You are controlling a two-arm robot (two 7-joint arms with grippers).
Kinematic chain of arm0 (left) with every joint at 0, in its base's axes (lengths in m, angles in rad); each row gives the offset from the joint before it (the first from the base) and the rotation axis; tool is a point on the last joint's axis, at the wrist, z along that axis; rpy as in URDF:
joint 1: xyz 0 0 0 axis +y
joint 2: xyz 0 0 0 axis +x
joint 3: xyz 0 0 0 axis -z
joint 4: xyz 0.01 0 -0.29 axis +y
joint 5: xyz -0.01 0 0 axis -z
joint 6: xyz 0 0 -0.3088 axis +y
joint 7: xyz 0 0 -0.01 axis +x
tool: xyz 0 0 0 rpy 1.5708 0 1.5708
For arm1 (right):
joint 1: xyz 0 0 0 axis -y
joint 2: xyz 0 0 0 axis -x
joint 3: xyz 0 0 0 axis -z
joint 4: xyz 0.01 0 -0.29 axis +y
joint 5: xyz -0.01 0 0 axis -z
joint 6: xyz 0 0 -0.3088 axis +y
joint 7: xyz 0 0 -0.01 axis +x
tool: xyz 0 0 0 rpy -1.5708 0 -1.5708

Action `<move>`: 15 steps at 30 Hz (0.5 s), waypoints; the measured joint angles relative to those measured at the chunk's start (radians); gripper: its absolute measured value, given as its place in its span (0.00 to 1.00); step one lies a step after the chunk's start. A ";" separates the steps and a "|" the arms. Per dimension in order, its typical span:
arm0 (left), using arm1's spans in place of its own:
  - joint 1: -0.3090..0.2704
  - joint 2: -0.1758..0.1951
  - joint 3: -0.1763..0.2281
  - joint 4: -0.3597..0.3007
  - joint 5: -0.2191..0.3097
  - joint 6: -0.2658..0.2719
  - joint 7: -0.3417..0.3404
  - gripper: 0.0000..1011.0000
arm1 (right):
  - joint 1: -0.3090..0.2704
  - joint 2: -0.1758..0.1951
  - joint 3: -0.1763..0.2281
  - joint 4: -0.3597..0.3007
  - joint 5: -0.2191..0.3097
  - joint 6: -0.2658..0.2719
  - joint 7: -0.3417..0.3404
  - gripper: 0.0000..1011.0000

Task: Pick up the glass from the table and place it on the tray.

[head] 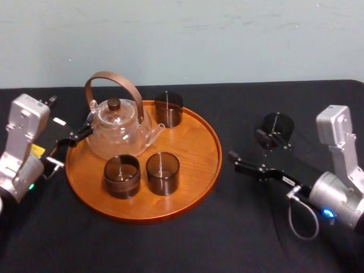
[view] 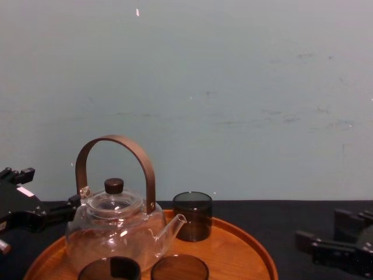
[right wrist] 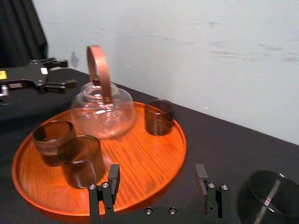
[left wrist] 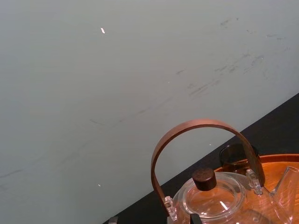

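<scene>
Glass (head: 277, 128) in question is a small dark one. It stands upright on the table (head: 187, 244), over on the right side and nearer the far edge, well apart from the tray (head: 199, 148).

Going by size: the table is plain black and carries everything. The tray is round, orange-brown wood with a low rim, and sits left of the table's middle. On the tray's far-left part there's a clear teapot (head: 116, 133) with a brown hoop handle and a dark knob on the lid. Its spout points toward the tray's middle.

Three tumblers are on the tray too. The far tumbler (head: 169, 109) is at the far rim just beside the spout. The near-left tumbler (head: 121, 176) and near-right tumbler (head: 162, 173) stand side by side toward the near rim.

The right gripper (head: 245, 145) is over the table between the tray's right rim and the glass. Its fingers are spread wide with nothing in them, and the glass sits just outside its farther finger, not between them.

The left gripper (head: 71, 115) is at the tray's left rim, fingers apart and empty, with one finger close beside the teapot.
</scene>
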 joint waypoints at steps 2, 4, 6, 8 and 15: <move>0.000 0.000 0.000 0.000 0.000 0.000 0.000 0.99 | -0.008 0.001 0.012 0.004 0.005 -0.001 -0.006 0.99; 0.000 0.000 0.000 0.000 0.000 0.000 0.000 0.99 | -0.015 0.002 0.025 0.009 0.009 -0.001 -0.011 0.99; 0.000 0.000 0.000 0.000 0.000 0.000 0.000 0.99 | -0.019 0.002 0.033 0.012 0.011 -0.002 -0.014 0.99; 0.000 0.000 0.000 0.000 0.000 0.000 0.000 0.99 | -0.023 0.002 0.039 0.015 0.013 -0.002 -0.017 0.99; 0.000 0.000 0.000 0.000 0.000 0.000 0.000 0.99 | -0.037 0.000 0.076 0.033 0.016 -0.005 -0.039 0.99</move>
